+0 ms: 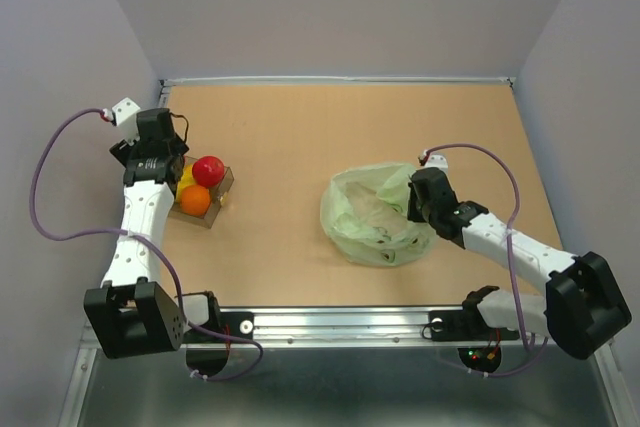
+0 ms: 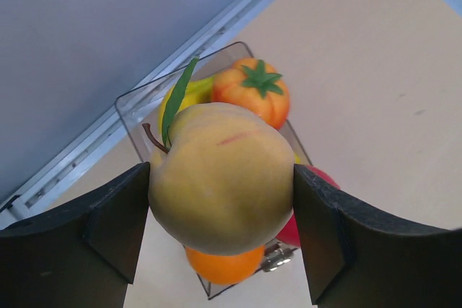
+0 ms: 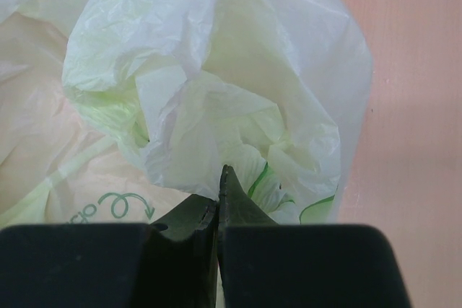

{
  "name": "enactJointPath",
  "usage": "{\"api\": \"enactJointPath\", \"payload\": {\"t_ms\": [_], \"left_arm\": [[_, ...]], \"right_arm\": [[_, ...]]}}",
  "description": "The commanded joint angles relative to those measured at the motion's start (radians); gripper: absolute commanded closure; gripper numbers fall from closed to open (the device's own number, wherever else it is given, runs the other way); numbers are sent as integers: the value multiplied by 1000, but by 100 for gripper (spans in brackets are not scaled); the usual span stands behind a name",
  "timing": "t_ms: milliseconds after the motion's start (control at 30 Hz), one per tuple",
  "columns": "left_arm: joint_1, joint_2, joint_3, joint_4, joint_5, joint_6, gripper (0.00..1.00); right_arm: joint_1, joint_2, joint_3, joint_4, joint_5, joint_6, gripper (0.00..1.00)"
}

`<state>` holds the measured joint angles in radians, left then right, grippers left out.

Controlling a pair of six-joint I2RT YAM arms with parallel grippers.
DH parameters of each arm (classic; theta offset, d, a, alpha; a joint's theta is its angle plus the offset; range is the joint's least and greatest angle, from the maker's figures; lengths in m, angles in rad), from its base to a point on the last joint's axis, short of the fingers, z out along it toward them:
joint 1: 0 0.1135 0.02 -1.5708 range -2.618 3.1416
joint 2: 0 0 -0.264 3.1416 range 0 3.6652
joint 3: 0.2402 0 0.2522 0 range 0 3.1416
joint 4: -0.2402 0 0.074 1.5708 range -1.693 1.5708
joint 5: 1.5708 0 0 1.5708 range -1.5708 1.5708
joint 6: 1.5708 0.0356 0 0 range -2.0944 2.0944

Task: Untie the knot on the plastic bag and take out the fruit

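Now the left gripper clasps a yellow peach between wide-set jaws, above the clear box at nine o'clock; the unloading step is in hand, and next I judge it must release there. The right gripper, closed, pinches the plastic bag toward four o'clock.

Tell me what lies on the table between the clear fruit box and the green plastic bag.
Nothing: the top view shows only bare brown table between the clear box and the plastic bag.
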<state>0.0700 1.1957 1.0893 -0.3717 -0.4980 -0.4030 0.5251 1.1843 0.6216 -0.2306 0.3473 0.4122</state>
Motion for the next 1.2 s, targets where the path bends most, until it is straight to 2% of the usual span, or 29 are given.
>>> {"api": "enactJointPath", "payload": {"t_ms": [0,300,533,900,1167], "left_arm": [[69,-15,-55,25,7,-30,46],[129,-59,-199,85,-2,-65,40],[157,-30,-282,174,71,-59,31],[217,-30,-235,231,35,-100,30],[284,79,-180,284,21,-109,25]], "right_arm": [[7,6,82,13,-27,-44,99],[9,72,158,-24,-36,-75,99],[7,101,178,-30,-47,-62,99],[7,109,191,-42,-53,-62,99],[7,95,181,-49,-51,-58,99]]}}
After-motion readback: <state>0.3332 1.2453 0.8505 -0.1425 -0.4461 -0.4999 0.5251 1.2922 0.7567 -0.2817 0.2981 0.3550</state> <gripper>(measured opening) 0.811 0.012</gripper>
